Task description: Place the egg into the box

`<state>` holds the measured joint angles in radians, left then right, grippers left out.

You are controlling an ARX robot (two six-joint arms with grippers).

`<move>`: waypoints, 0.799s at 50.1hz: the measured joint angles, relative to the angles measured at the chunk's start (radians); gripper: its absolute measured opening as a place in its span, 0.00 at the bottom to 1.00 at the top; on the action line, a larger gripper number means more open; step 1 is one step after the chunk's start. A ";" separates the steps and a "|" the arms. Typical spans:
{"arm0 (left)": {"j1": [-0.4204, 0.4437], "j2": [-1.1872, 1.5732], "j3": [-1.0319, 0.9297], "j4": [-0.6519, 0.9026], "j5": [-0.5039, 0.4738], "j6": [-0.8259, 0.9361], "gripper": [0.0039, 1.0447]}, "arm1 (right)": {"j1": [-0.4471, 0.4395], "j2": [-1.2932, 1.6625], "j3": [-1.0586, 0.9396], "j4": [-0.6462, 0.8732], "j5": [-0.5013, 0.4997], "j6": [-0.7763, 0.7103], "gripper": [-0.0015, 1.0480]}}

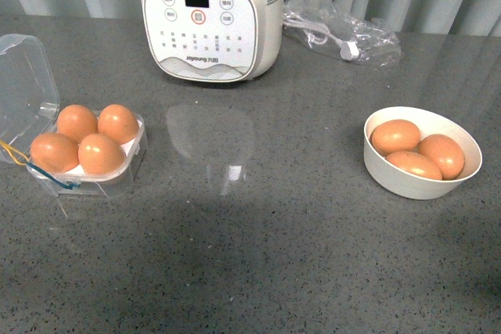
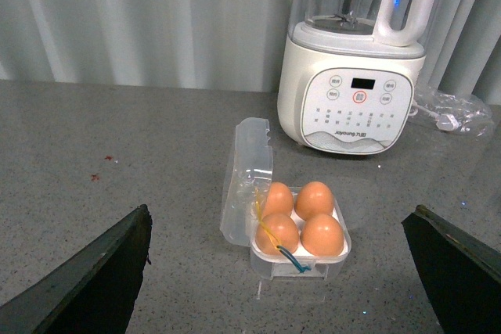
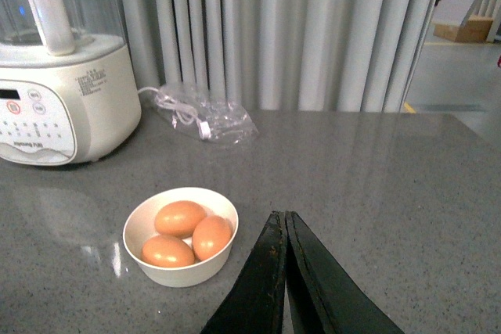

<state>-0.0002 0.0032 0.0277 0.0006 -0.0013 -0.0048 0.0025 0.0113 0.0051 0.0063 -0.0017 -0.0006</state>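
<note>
The clear egg box [image 1: 47,181] stands at the left of the grey table with its lid [image 1: 23,87] open. All its holes hold orange-brown eggs, for example one egg [image 1: 101,153] at the front. The box [image 2: 270,265] with its eggs also shows in the left wrist view, ahead of my open, empty left gripper [image 2: 286,275], whose fingers [image 2: 94,279] stand wide apart. Three more eggs, for example one egg [image 1: 395,136], lie in a white bowl [image 1: 407,185] at the right. My right gripper [image 3: 284,220] is shut and empty, beside the bowl [image 3: 184,275]. Neither arm shows in the front view.
A large white cooker with buttons [image 1: 207,17] stands at the back middle; it also shows in the left wrist view [image 2: 352,107] and the right wrist view [image 3: 63,107]. A clear bag with a white cable [image 1: 344,33] lies at the back right. Grey curtains hang behind.
</note>
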 joint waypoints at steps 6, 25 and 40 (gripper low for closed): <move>0.000 -0.001 0.000 0.000 0.000 0.000 0.94 | 0.000 -0.006 0.000 -0.005 0.000 0.000 0.03; -0.053 0.133 0.048 -0.133 -0.315 -0.164 0.94 | 0.000 -0.006 0.000 -0.006 0.001 0.000 0.51; 0.220 0.859 0.223 0.307 -0.249 -0.373 0.94 | -0.001 -0.007 0.000 -0.006 0.000 0.000 0.93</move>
<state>0.2195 0.8623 0.2504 0.3080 -0.2508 -0.3775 0.0017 0.0040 0.0048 0.0006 -0.0013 -0.0002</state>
